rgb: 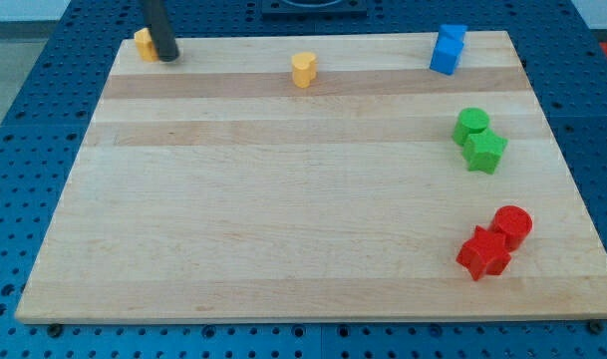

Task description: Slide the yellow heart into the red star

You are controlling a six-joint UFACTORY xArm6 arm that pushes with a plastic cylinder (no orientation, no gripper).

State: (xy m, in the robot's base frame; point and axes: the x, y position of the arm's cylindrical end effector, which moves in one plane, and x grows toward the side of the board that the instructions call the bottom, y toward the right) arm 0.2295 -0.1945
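Note:
The yellow heart sits near the view's top, a little left of the middle. The red star lies at the view's lower right, touching a red cylinder just up and right of it. My tip stands at the view's top left, touching the right side of another yellow block, whose shape is partly hidden by the rod. The tip is far left of the yellow heart and far from the red star.
A wooden board on a blue pegboard table. Two blue blocks sit at the view's top right. A green cylinder and a green star touch at the right edge.

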